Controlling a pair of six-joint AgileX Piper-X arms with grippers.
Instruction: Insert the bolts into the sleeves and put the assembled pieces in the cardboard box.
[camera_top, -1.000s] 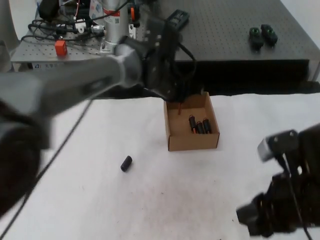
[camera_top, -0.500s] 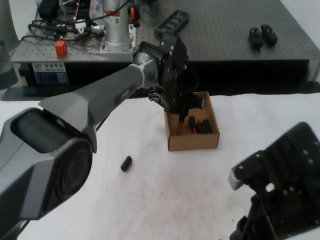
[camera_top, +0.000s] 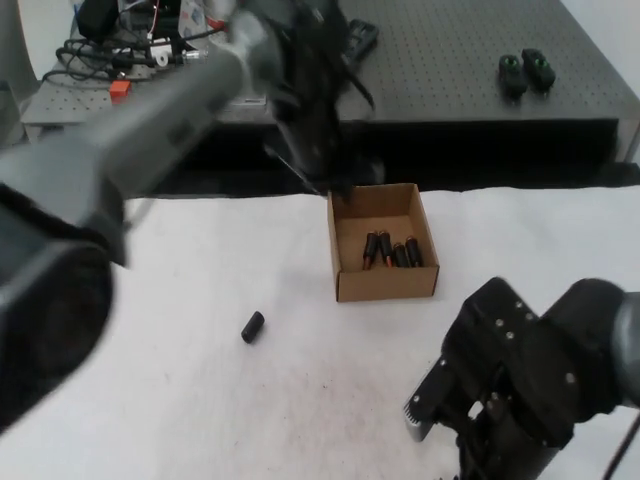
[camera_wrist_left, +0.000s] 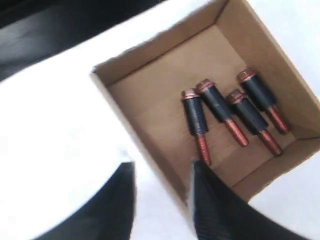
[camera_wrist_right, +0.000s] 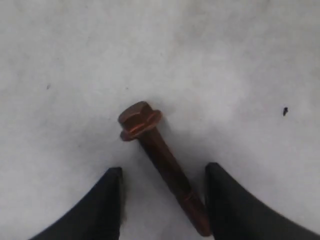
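The cardboard box (camera_top: 388, 283) stands mid-table and holds several copper bolts in black sleeves (camera_top: 390, 250), lying side by side (camera_wrist_left: 220, 110) on its floor (camera_wrist_left: 160, 100). My left gripper (camera_wrist_left: 160, 200) hovers open and empty over the box's left side; in the high view it hangs at the box's far-left rim (camera_top: 335, 180). One loose black sleeve (camera_top: 253, 327) lies on the white cloth left of the box. A bare copper bolt (camera_wrist_right: 155, 150) lies on the cloth between the open fingers of my right gripper (camera_wrist_right: 162, 200). The right arm (camera_top: 520, 400) is at the front right.
A black perforated bench (camera_top: 450, 60) stretches behind the white cloth, with cables and gear (camera_top: 150, 50) at its left and two small black parts (camera_top: 525, 70) at its right. The cloth (camera_top: 150, 400) is bare around the loose sleeve.
The left gripper dipped into the box, left one more assembled piece there, then lifted back to the far-left rim. The right arm shifted left and lower at the front.
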